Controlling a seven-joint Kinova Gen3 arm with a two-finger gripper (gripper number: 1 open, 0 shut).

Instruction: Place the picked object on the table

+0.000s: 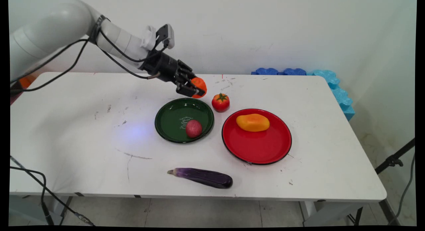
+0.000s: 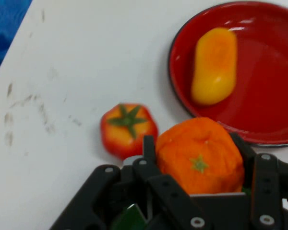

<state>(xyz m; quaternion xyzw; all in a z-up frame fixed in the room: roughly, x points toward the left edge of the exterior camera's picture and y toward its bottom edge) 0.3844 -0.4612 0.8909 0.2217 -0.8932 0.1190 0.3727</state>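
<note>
Tool (image 1: 196,89): my fingers clamp the orange (image 2: 200,155) from both sides, so it hangs clear of the surface (image 1: 83,124).
Where: above green plate's (image 1: 169,119) far rim, tomato (image 1: 220,102) just beside.
Red plate (image 1: 257,148): carries mango (image 1: 253,122).

Arm (image 1: 66,32) extended rightward, jaws clamped.

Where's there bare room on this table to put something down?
Widest free patch: the table left of the green plate. Also free: right of the red plate. Crowded: the middle, where the gripper holds an orange beside the tomato; the eggplant lies in front.
</note>
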